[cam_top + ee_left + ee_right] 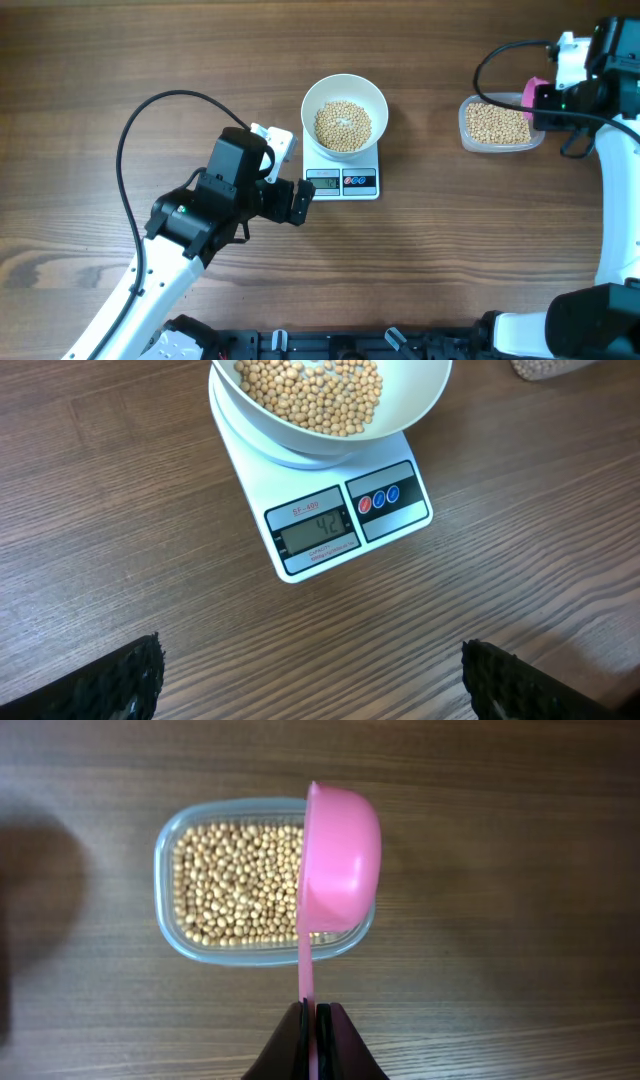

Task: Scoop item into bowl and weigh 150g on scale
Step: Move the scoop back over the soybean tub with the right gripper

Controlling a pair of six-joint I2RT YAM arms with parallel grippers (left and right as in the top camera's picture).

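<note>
Right claw clamps the scoop handle, cup on edge over the tub of beans. Dip deep, lift level, carry slowly to the bowl on the scale. Left claw gapes wide.

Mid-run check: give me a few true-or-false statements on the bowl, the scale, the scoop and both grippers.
1. The bowl sits on the scale with beans in it. True.
2. The right gripper is open and empty. False: it is shut on the handle of the pink scoop.
3. The left gripper is open and holds nothing. True.
4. The pink scoop is over the bowl. False: it is over the clear tub, away from the bowl.
</note>
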